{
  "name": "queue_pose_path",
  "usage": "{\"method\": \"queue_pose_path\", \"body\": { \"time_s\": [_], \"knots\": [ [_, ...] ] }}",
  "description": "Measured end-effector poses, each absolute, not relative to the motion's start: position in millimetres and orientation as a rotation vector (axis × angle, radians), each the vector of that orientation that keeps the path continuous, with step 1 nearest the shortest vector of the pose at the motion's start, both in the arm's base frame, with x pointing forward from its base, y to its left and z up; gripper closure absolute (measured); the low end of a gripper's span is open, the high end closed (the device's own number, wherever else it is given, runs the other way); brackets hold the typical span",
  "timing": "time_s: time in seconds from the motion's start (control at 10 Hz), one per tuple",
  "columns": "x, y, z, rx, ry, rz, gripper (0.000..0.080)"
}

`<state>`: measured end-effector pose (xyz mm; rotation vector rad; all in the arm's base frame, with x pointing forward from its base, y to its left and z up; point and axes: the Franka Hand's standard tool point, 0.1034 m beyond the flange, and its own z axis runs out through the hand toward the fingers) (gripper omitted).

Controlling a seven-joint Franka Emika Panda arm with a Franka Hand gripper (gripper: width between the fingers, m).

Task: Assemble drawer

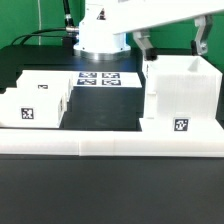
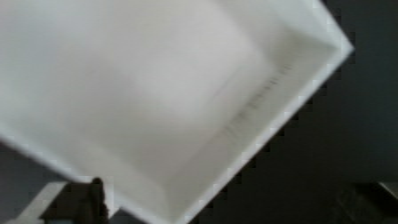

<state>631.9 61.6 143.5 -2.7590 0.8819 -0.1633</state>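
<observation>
The large white cube-like housing (image 1: 180, 95) stands on the dark table at the exterior view's right, open side up, with a square tag on its front. It fills most of the wrist view (image 2: 160, 90), tilted and blurred. My gripper (image 1: 171, 45) hovers just above and behind the housing's top rim, jaws wide open, one dark finger (image 1: 140, 47) on each side. In the wrist view the gripper (image 2: 231, 200) is open, and one finger (image 2: 80, 200) sits beside the housing's corner. Two small shallow white boxes (image 1: 30, 105) with tags lie together at the exterior view's left.
The marker board (image 1: 97, 77) lies in front of the robot base (image 1: 98, 38). The long low white border rail (image 1: 110, 146) runs across the middle of the table, touching the housing and the boxes. Black cables hang at the back left.
</observation>
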Motion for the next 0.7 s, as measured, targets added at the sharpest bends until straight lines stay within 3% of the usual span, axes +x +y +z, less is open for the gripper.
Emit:
{"method": "queue_pose_path", "body": {
  "time_s": [0.5, 0.7],
  "knots": [
    [630, 53, 140.0, -2.903, 0.373, -0.212, 0.015],
    [610, 26, 135.2, -2.974, 0.248, -0.18, 0.015]
  ]
}}
